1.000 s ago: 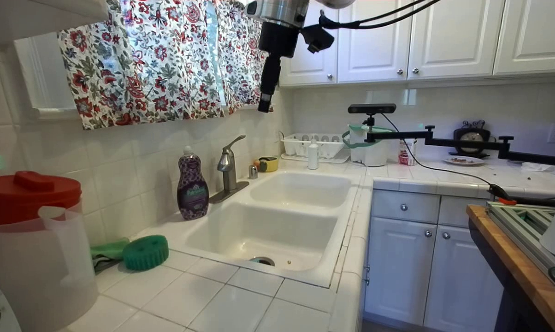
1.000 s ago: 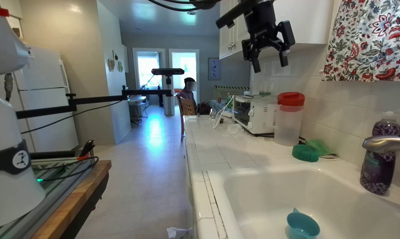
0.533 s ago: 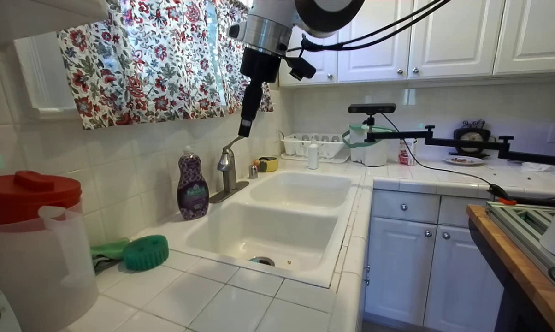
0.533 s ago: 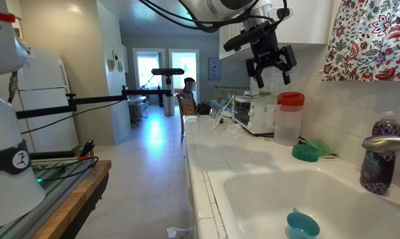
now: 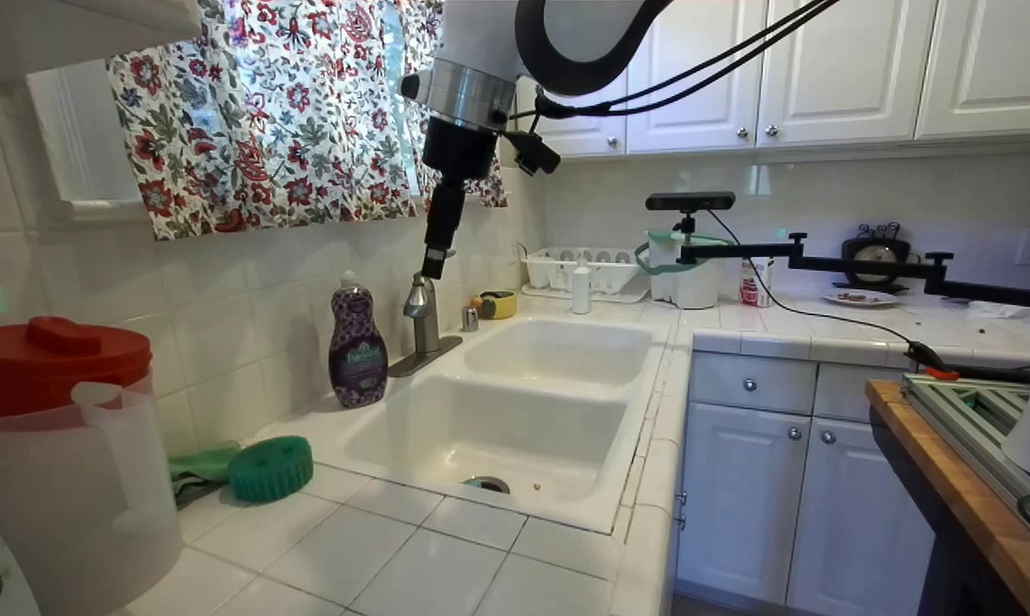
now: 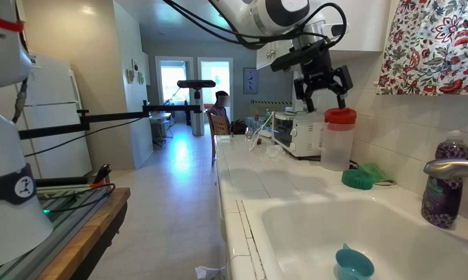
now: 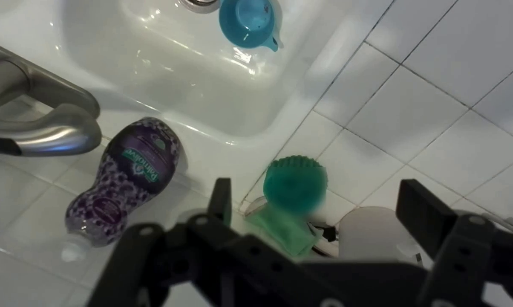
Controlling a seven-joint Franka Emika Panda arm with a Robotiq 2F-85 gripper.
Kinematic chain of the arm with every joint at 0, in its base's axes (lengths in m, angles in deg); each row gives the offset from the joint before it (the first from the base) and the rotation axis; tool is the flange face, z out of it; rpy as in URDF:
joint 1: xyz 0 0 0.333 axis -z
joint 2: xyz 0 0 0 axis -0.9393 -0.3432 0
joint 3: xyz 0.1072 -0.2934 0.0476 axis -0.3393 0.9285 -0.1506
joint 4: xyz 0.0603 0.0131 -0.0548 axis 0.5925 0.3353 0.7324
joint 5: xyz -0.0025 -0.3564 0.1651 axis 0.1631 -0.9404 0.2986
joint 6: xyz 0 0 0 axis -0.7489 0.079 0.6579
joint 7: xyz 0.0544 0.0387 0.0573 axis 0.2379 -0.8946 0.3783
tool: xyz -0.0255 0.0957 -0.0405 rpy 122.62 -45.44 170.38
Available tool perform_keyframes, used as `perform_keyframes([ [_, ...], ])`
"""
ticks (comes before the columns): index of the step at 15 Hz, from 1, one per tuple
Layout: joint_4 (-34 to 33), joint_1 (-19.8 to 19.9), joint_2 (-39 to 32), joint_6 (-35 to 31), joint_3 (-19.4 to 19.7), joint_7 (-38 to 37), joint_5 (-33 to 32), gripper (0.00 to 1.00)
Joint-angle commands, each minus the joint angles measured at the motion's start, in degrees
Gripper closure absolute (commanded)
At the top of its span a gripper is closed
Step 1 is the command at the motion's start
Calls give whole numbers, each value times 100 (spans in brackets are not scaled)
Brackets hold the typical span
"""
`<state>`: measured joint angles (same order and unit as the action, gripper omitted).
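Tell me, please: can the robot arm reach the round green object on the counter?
Probably yes: the gripper is open and empty, and nothing visible covers the round green object from above, though the pitcher stands close.

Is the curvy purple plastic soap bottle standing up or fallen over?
Standing up: in both exterior views, the purple bottle has its pale rounded cap at the very top.
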<state>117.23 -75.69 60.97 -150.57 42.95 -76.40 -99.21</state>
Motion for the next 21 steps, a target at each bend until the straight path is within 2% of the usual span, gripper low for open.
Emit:
perform_keyframes([
  [1,-24,-26,4,22,27,14,21,0],
  [6,-471,253,-541,-8,-58,457,399,0],
  [10,-1150,418,-1244,54,-46,907,314,0],
  [16,-2731,373,-2464,463,-230,1466,326,0],
  [21,-4063,274,-3402,1149,-331,1766,346,0],
])
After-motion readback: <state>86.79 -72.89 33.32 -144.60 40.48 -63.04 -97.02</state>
